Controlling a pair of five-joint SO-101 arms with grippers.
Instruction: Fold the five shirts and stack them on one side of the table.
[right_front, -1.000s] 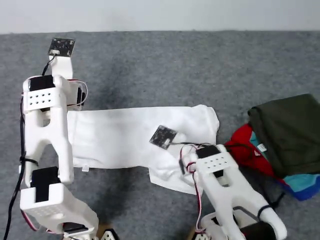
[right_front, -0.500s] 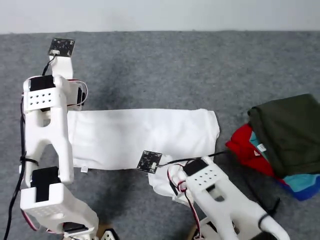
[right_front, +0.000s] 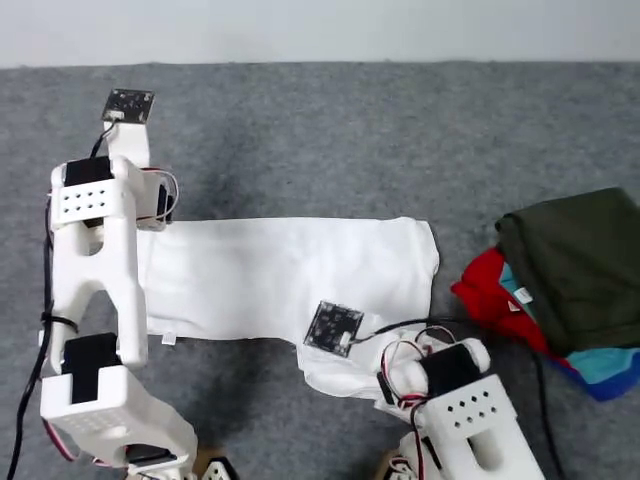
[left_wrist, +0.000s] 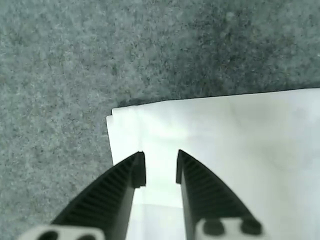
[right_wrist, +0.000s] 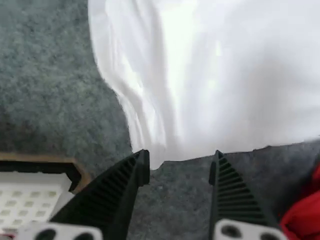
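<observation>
The white shirt (right_front: 280, 275) lies folded long across the middle of the table (right_front: 350, 130). The left claw (left_wrist: 160, 170) hangs over its left end, jaws slightly parted, holding nothing. The right claw (right_wrist: 180, 167) is partly open at the shirt's near edge. A pile (right_front: 565, 275) sits at the right edge

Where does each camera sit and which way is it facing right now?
High view: fixed overhead, looking down at the table, left arm, right arm, white shirt and folded stack.
Left wrist view: on the left arm, looking past the left gripper at the shirt's corner.
Right wrist view: on the right arm, past the right gripper at the shirt's edge.
All three share the white shirt.
</observation>
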